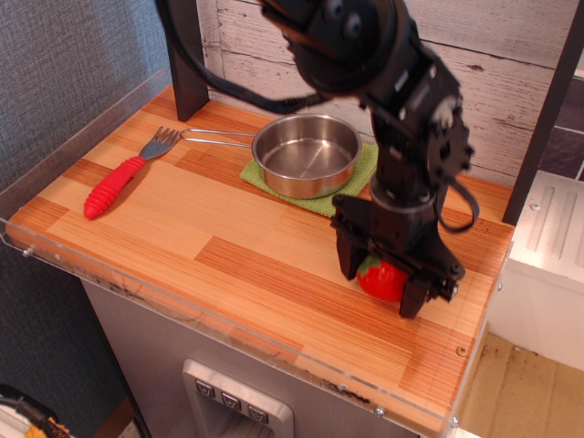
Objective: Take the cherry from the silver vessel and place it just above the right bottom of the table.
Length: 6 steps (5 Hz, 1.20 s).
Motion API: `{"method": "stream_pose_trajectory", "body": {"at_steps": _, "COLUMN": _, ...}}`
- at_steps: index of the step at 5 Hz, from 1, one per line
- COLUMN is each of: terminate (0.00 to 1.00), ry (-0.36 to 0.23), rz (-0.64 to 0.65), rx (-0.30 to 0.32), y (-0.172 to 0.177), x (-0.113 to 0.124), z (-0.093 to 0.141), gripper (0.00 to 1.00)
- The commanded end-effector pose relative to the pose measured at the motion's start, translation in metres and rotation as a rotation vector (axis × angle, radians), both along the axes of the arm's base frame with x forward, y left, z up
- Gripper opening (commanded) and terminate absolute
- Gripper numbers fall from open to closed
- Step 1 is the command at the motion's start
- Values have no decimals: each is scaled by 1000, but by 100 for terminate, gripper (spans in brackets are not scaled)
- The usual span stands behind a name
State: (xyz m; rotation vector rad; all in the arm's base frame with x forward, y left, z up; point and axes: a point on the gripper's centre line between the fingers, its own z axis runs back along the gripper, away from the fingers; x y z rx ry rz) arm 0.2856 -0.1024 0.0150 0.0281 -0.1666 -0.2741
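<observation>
The cherry [381, 279] is a glossy red strawberry-shaped toy fruit with a bit of green cap showing. It sits between the black fingers of my gripper [380, 286], low over the right side of the wooden table [237, 274], near its front right part. The gripper is shut on it. I cannot tell whether the fruit touches the wood. The silver vessel [307, 155] stands empty at the back middle on a green cloth [358, 173], its wire handle pointing left. My arm comes down from the top over the cloth's right end.
A red-handled fork [123, 177] lies at the left of the table. A clear acrylic rim [228, 333] runs along the front and left edges. Dark posts stand at the back left [185, 55] and back right [540, 119]. A white unit [547, 265] stands off the right edge.
</observation>
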Motion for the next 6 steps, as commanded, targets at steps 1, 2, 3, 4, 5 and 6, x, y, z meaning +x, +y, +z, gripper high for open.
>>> {"method": "stream_pose_trajectory", "body": {"at_steps": 1, "terminate": 0, "ry": 16, "rz": 21, "rx": -57, "y": 3, "x": 3, "z": 2, "gripper": 0}}
{"method": "stream_pose_trajectory", "body": {"at_steps": 2, "terminate": 0, "ry": 42, "rz": 50, "rx": -80, "y": 6, "x": 4, "z": 9, "gripper": 100}}
{"method": "stream_pose_trajectory", "body": {"at_steps": 3, "terminate": 0, "ry": 22, "rz": 32, "rx": -97, "y": 6, "x": 6, "z": 24, "gripper": 100}}
{"method": "stream_pose_trajectory", "body": {"at_steps": 4, "terminate": 0, "ry": -11, "rz": 15, "rx": -94, "y": 11, "x": 4, "z": 50, "gripper": 100}}
{"method": "stream_pose_trajectory", "body": {"at_steps": 5, "terminate": 0, "ry": -23, "rz": -1, "rx": -111, "y": 14, "x": 1, "z": 68, "gripper": 100}}
{"method": "stream_pose_trajectory", "body": {"at_steps": 6, "terminate": 0, "ry": -31, "rz": 12, "rx": -131, "y": 24, "x": 0, "z": 80, "gripper": 100}}
